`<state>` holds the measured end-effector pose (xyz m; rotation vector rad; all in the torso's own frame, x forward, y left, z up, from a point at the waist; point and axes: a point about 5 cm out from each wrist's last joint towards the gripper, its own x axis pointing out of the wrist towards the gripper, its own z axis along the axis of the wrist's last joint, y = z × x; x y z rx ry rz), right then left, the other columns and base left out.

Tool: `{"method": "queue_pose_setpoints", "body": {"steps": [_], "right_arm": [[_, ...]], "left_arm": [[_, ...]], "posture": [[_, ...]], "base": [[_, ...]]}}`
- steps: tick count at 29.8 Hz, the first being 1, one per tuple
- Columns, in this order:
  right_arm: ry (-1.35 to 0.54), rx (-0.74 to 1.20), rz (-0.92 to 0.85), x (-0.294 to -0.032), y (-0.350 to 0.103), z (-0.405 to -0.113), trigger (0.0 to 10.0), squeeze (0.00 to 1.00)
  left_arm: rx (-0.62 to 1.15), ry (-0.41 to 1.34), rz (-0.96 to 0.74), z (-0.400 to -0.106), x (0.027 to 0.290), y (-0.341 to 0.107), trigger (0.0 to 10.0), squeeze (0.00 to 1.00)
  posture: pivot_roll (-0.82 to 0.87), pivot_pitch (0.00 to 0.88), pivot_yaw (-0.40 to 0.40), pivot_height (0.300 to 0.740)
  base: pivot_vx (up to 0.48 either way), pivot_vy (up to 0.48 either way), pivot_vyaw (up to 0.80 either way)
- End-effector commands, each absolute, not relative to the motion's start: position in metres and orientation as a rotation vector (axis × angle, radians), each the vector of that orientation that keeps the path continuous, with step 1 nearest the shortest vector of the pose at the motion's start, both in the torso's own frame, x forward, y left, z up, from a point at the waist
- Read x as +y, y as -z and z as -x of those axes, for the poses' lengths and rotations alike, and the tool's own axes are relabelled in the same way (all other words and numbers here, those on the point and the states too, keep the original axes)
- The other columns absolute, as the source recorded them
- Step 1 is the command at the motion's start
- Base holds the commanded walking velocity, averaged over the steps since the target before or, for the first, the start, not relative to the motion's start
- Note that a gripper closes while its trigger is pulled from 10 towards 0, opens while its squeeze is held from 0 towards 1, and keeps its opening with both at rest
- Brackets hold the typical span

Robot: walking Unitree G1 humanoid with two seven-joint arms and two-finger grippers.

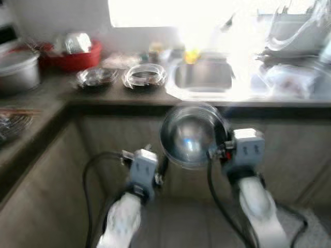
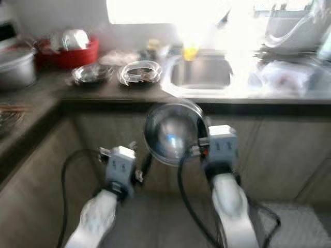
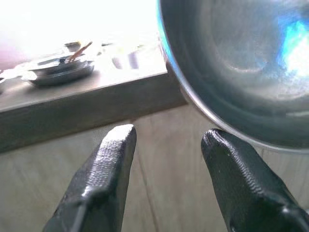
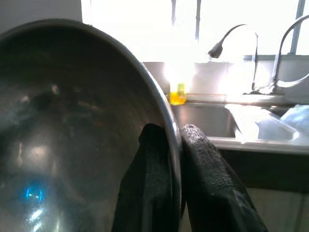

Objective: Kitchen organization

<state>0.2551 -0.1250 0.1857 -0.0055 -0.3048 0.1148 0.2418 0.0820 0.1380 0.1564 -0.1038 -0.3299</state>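
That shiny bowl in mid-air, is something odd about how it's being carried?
A little. The steel bowl is tipped on its side, opening toward the camera, pinched at its rim by the right tool alone. The left tool is open beside it, not touching. Nothing looks spilled or damaged.

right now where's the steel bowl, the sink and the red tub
steel bowl [image 1: 190,137], left eye view, inner bottom
sink [image 1: 202,77], left eye view, basin floor
red tub [image 1: 77,59], left eye view, front wall
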Motion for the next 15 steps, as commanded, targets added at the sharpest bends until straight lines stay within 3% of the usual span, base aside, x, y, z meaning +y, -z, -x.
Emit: {"method": "queue_pose_setpoints", "body": {"steps": [1, 3, 15], "right_arm": [[-0.126, -0.333, 0.007, -0.123, -0.192, -0.256, 10.0, 0.0], [-0.124, -0.334, 0.007, -0.124, -0.193, -0.257, 10.0, 0.0], [-0.097, -0.405, 0.011, -0.134, -0.214, -0.27, 10.0, 0.0]], "left_arm": [[-0.118, 0.334, -0.144, -0.242, 0.081, -0.141, 10.0, 0.0], [-0.114, 0.33, -0.139, -0.243, 0.081, -0.141, 10.0, 0.0], [-0.12, 0.315, -0.132, -0.245, 0.084, -0.143, 10.0, 0.0]], "posture": [[0.01, 0.0, 0.016, 0.74], [0.02, 0.0, 0.015, 0.74], [0.02, 0.0, 0.012, 0.74]], "base": [[0.398, -0.262, 0.0], [0.399, -0.259, 0.0], [0.476, 0.0, 0.0]]}}
